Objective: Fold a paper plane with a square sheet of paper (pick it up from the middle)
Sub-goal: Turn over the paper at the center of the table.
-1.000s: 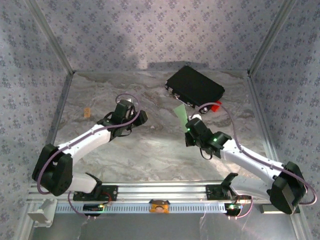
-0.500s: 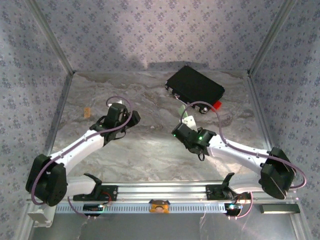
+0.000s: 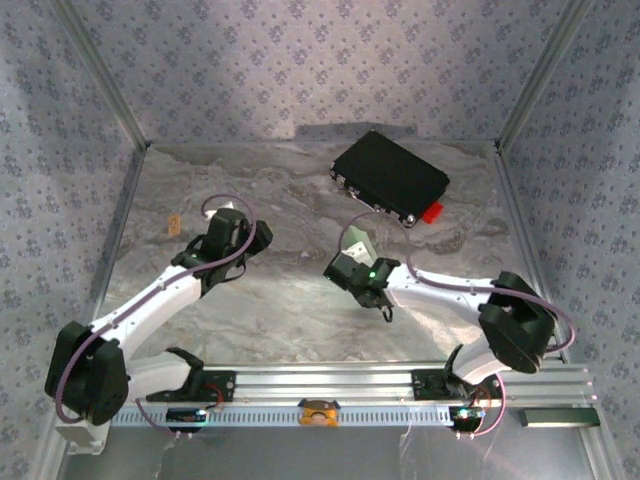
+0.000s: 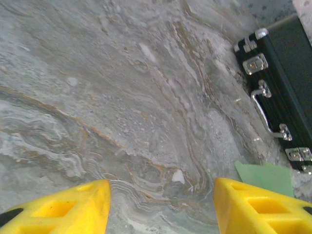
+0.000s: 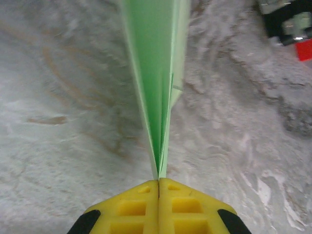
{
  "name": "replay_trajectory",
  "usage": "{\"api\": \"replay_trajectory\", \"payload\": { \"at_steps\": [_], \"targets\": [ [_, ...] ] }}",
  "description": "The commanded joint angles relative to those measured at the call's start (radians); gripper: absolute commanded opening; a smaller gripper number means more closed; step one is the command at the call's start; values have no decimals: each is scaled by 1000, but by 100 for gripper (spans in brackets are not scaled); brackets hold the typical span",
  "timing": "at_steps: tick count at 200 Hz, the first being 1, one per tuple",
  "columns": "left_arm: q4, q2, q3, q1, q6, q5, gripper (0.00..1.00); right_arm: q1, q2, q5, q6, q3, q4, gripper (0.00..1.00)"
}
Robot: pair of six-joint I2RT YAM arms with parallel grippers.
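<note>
The square sheet of paper point(image 5: 156, 73) is pale green and folded into narrow layers. It stands on edge and runs straight out from my right gripper point(image 5: 159, 183), whose yellow fingers are shut on its near end. From above, the paper point(image 3: 359, 243) shows as a pale sliver at the right gripper point(image 3: 350, 258), mid-table and in front of the black case. My left gripper point(image 4: 161, 207) is open, with bare table between its yellow fingertips point(image 4: 73, 209). A corner of the green paper point(image 4: 265, 176) lies just past its right finger. The left gripper point(image 3: 250, 240) sits left of centre.
A black rectangular case point(image 3: 390, 178) lies at the back right with latches and a handle point(image 4: 265, 109) on its near side. A small red tab point(image 3: 431, 212) sits at its right corner. A small tan piece point(image 3: 174, 224) lies at the far left. Patterned walls enclose the marbled table.
My right arm has swung left and nearer, carrying the paper away from the black case. The left gripper has drawn back a little to the left, still open.
</note>
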Motion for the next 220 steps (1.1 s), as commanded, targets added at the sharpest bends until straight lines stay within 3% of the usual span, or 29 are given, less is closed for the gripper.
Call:
{"api": "replay_trajectory", "payload": {
  "at_steps": [1,30,66,84,108,131,156,185,220],
  "targets": [
    [-45,-30,-19,23,-45,-37,57,14,42,-115,-57,28,14,2],
    [-57,-31,-17,27,-45,-30,58,29,88,-169,-69,45,28,7],
    [-43,-10,-19,29,-50,-2,58,24,70,-269,-60,45,55,21],
    [-37,19,-4,30,-48,30,58,-14,23,-342,-40,21,114,30],
    [-25,60,17,29,-35,83,58,-106,-75,-479,-11,-50,212,34],
    [19,109,29,27,-21,157,56,-261,-146,-710,10,-156,357,31],
    [38,169,58,12,-15,216,54,-421,-129,-922,86,-220,473,20],
    [39,226,89,-12,-13,240,54,-467,-56,-1003,110,-222,506,16],
    [63,278,112,-29,-6,284,54,-473,11,-1000,193,-236,539,15]
  ]
}}
